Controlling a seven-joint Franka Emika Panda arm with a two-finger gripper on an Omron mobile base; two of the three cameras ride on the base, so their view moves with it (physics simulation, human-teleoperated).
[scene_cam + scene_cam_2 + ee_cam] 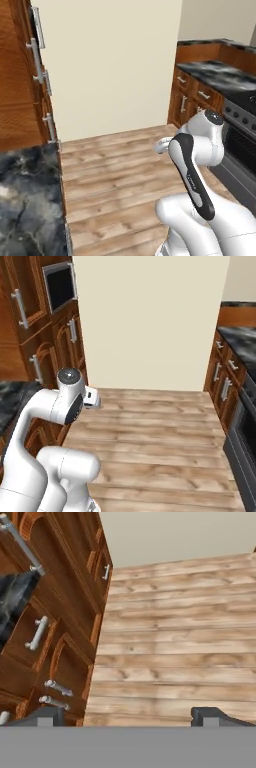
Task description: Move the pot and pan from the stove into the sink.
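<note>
The claw (128, 714) stands wide open with nothing between its two dark tips, pointing down at the wooden floor (175, 647). To its left in the hand view stand brown wood cabinets (60, 637) with silver handles. The stove (242, 117) lies well off to the arm's right, its grey steel front and black knobs showing at the edge of the left base view, beside a marble surface (215, 72) over more cabinets.
</note>
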